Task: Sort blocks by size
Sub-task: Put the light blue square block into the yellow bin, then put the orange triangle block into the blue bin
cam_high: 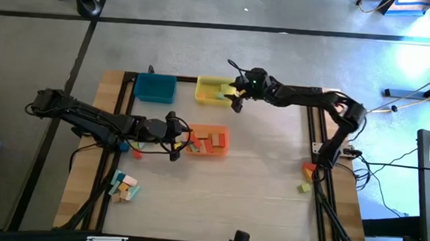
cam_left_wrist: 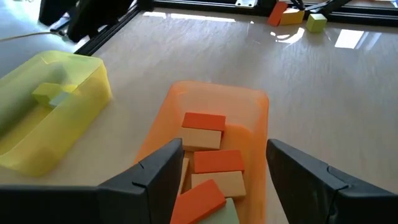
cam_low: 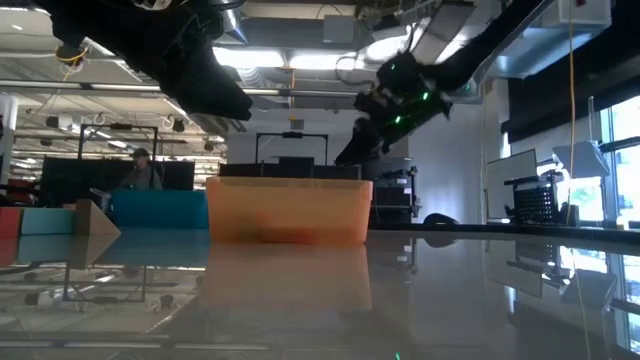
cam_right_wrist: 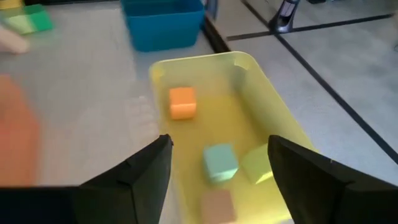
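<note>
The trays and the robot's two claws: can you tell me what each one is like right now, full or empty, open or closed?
Yellow tray: holds a few small blocks.
Orange tray: holds several larger orange and wood blocks.
Blue tray: looks empty.
Right gripper: open over the yellow tray, holding nothing.
Left gripper: open over the orange tray, holding nothing.

Blue tray (cam_high: 155, 88), yellow tray (cam_high: 211, 90), orange tray (cam_high: 222, 142) on table (cam_high: 256, 175).
</note>
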Robot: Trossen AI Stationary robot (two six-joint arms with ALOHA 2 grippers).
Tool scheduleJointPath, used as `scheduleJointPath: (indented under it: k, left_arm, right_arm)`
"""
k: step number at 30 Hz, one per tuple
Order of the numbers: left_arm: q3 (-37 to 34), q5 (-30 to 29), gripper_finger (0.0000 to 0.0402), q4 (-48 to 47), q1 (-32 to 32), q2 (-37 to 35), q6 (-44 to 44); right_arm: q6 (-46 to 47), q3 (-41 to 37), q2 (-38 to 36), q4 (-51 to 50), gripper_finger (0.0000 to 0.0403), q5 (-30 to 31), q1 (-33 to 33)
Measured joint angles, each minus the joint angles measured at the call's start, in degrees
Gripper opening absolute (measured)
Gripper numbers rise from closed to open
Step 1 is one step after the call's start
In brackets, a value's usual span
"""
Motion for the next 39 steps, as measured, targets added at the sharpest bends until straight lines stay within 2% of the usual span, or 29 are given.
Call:
scheduleJointPath:
  k: [8, 12, 17, 23, 29, 34, 39]
  left_arm:
    - [0.0, 0.0, 0.0219, 0.0, 0.0, 0.0, 0.0]
    - [0.0, 0.0, 0.0219, 0.0, 0.0, 0.0, 0.0]
    - [0.0, 0.0, 0.0219, 0.0, 0.0, 0.0, 0.0]
    - [0.0, 0.0, 0.0219, 0.0, 0.0, 0.0, 0.8]
    - [0.0, 0.0, 0.0219, 0.0, 0.0, 0.0, 1.1]
    - [0.0, 0.0, 0.0219, 0.0, 0.0, 0.0, 1.1]
    - [0.0, 0.0, 0.0219, 0.1, 0.0, 0.0, 1.1]
  right_arm:
    - [0.4, 0.0, -18.7, -31.8, 0.0255, 2.9, 8.9]
    - [7.7, 0.0, -26.2, -48.0, 0.0245, 5.2, 16.0]
    - [22.4, 0.0, -31.7, -65.2, 0.0232, 7.9, 24.5]
    - [40.7, 0.0, -32.5, -77.3, 0.0218, 9.5, 33.1]
    - [54.0, 0.0, -31.0, -86.0, 0.0204, 9.4, 40.0]
    - [63.1, 0.0, -29.7, -89.4, 0.0194, 9.2, 43.8]
    - [71.8, 0.0, -27.5, -91.4, 0.0181, 4.5, 47.1]
